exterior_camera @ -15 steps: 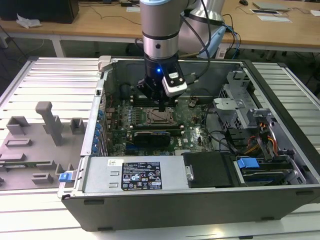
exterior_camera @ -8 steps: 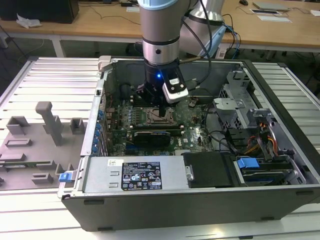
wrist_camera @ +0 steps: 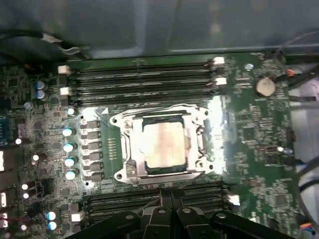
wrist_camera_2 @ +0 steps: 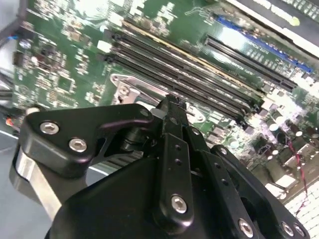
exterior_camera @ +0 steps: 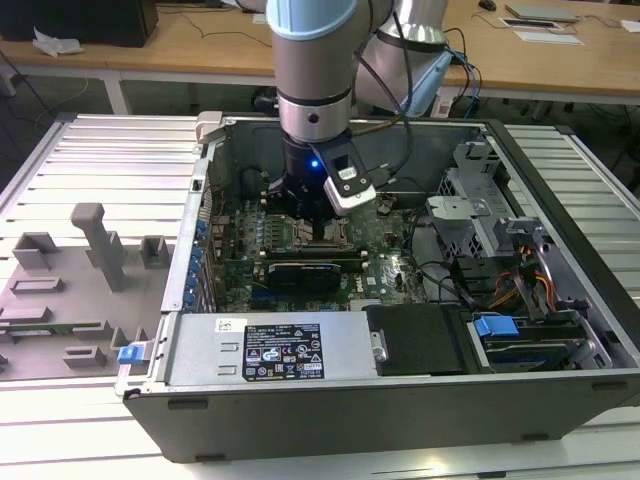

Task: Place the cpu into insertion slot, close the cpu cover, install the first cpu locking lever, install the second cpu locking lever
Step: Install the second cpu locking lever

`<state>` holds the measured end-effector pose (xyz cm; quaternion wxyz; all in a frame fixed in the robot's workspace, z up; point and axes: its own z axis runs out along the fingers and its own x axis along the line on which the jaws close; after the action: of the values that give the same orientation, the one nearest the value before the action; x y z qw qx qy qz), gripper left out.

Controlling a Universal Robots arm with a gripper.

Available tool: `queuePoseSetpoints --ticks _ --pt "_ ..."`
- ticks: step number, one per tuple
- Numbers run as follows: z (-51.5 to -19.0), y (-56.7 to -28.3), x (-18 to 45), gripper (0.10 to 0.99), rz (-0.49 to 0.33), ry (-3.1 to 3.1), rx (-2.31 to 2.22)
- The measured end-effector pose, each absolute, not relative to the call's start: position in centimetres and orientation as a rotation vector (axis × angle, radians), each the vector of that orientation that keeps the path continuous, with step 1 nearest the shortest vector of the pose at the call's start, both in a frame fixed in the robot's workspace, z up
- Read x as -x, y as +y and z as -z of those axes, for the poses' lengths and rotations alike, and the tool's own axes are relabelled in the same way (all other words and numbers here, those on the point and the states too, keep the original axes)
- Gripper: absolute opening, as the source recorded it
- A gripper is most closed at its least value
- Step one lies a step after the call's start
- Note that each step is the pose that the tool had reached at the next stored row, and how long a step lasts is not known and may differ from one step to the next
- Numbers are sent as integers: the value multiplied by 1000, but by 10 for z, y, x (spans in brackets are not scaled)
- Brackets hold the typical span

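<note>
Dull silver cpu (wrist_camera: 163, 144) on green motherboard (wrist_camera: 249, 124) (black tool (wrist_camera: 169, 199)).

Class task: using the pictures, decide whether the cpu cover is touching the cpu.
Touching. In the first wrist view the cover lies closed around the cpu, its frame overlapping the chip's edges, with no gap visible.

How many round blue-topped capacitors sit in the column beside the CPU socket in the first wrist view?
4: they run in a line beside the insertion slot, at and. A fainter one at may be a fifth; the glare there leaves it unsure.
</note>
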<state>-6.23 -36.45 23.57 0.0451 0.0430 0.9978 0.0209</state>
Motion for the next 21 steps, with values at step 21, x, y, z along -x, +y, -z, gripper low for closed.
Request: queuePoseSetpoints --ticks 21 --pt "-210 -388 92 106 -301 3042 -109"
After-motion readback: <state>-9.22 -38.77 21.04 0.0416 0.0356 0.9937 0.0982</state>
